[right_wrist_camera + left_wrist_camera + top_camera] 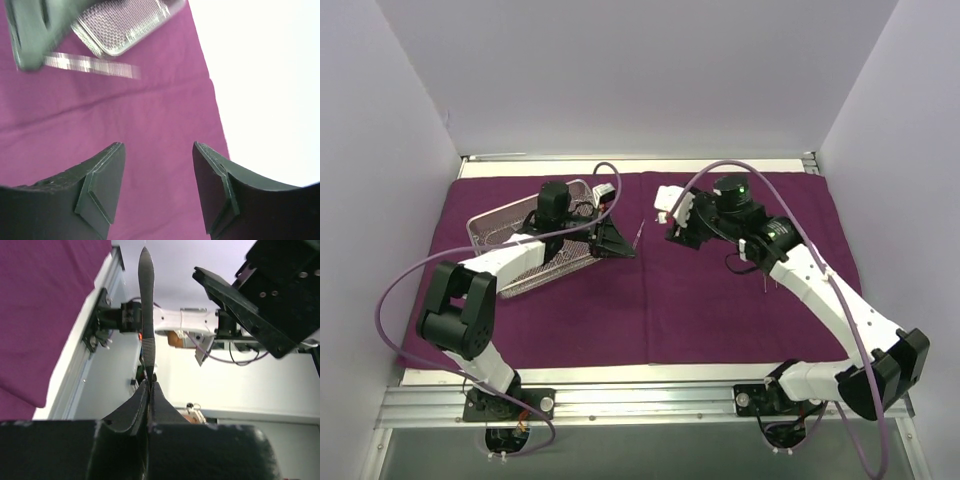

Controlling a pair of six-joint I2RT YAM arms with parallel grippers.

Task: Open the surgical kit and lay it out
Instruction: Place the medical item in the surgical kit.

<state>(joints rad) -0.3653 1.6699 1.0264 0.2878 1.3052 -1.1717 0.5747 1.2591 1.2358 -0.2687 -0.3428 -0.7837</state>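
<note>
The dark magenta cloth wrap (720, 310) lies spread flat over the table. At its left stands the silver wire-mesh tray (510, 232). My left gripper (617, 243) hovers just right of the tray, shut on slim metal tweezers (638, 235) whose blunt end points toward the right arm. In the left wrist view the tweezers (146, 315) stand straight up out of the closed fingers (165, 405). My right gripper (672, 218) hangs open a short way right of the tweezers, nothing between its fingers (107, 175), the cloth (160, 115) beneath. The tray (125, 25) and blurred tweezers (90, 66) show ahead of it.
A thin metal instrument (764, 285) lies on the cloth under the right forearm. White walls close in the table on the left, back and right. The table's metal rail (640, 400) runs along the near edge, where both arm bases are mounted.
</note>
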